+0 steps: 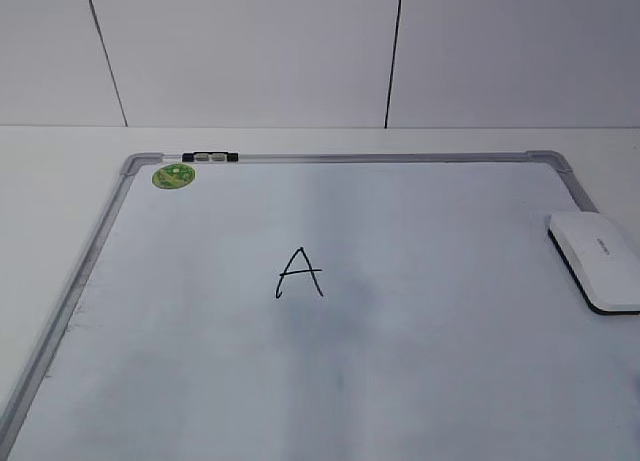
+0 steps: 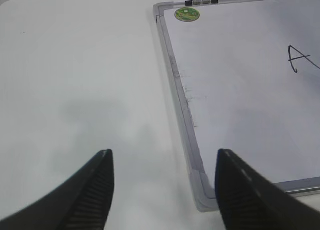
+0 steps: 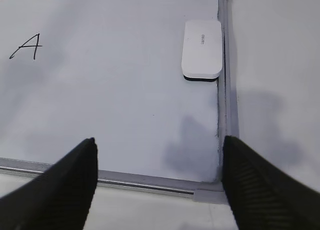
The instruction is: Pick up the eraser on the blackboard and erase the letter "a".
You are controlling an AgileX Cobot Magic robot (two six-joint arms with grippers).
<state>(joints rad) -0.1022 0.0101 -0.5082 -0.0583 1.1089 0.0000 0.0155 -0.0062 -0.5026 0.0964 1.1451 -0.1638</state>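
The blackboard (image 1: pixel 450 281) is a pale dry-erase board with a silver frame, lying flat on the table. The white eraser (image 1: pixel 598 259) lies on it against the right frame; it also shows in the right wrist view (image 3: pixel 202 49). The only writing in view is a pointed capital "A" (image 1: pixel 299 272) near the board's middle, seen too in the wrist views (image 2: pixel 301 59) (image 3: pixel 26 46). No lowercase "a" shows. My left gripper (image 2: pixel 165 155) is open and empty over the table by the board's near left corner. My right gripper (image 3: pixel 159 140) is open and empty over the near right corner, short of the eraser.
A round green magnet (image 1: pixel 174 176) and a black clip (image 1: pixel 210 157) sit at the board's far left corner. The white table surrounds the board (image 2: pixel 240 90). A panelled wall stands behind. Neither arm shows in the exterior view.
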